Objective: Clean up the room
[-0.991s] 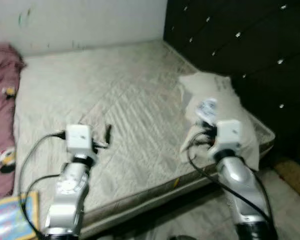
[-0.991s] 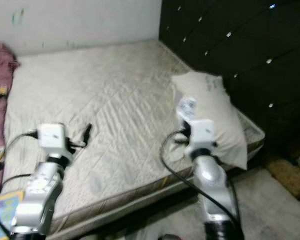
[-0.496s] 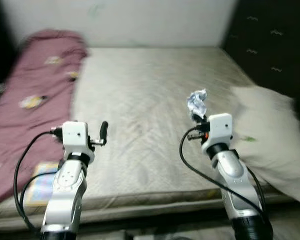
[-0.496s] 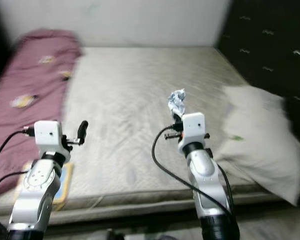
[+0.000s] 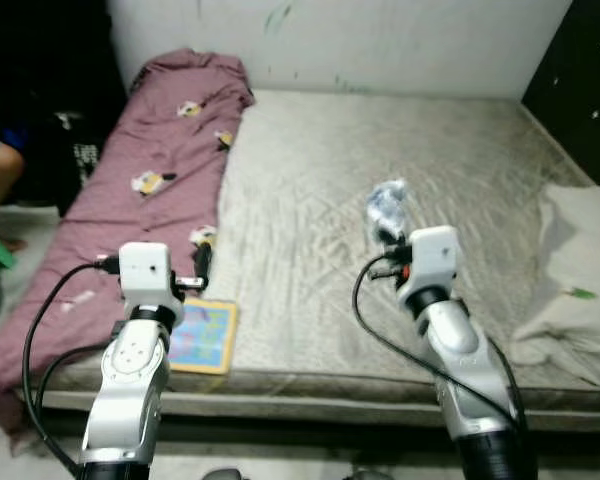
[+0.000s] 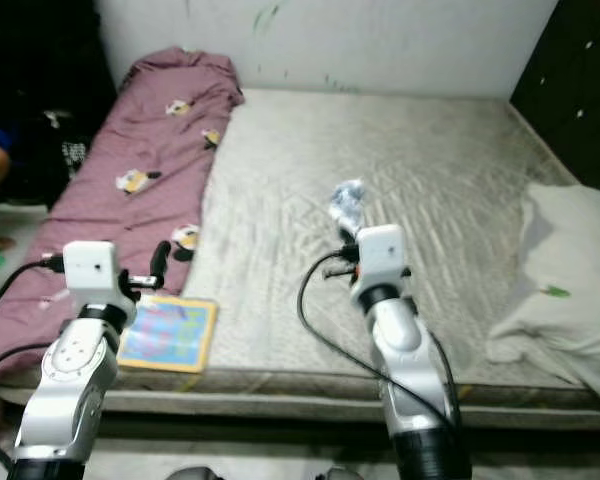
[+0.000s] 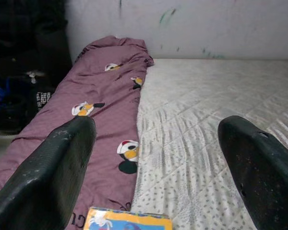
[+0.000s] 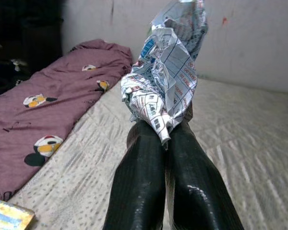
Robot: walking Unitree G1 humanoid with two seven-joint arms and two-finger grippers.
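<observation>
Bare mattress [image 5: 400,160] centre — maroon blanket [image 5: 150,190] along the left, pillow [image 5: 580,280] right, book [image 5: 202,336] at the near edge.

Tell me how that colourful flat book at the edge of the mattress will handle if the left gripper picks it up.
The book lies flat and thin, so it is probably light and fairly stiff, though it may bend if held by one corner. Its cover looks glossy, so it might slip between the jaws. It rests on the soft mattress near the edge; the open left gripper could likely slide it outward to grasp it.
</observation>
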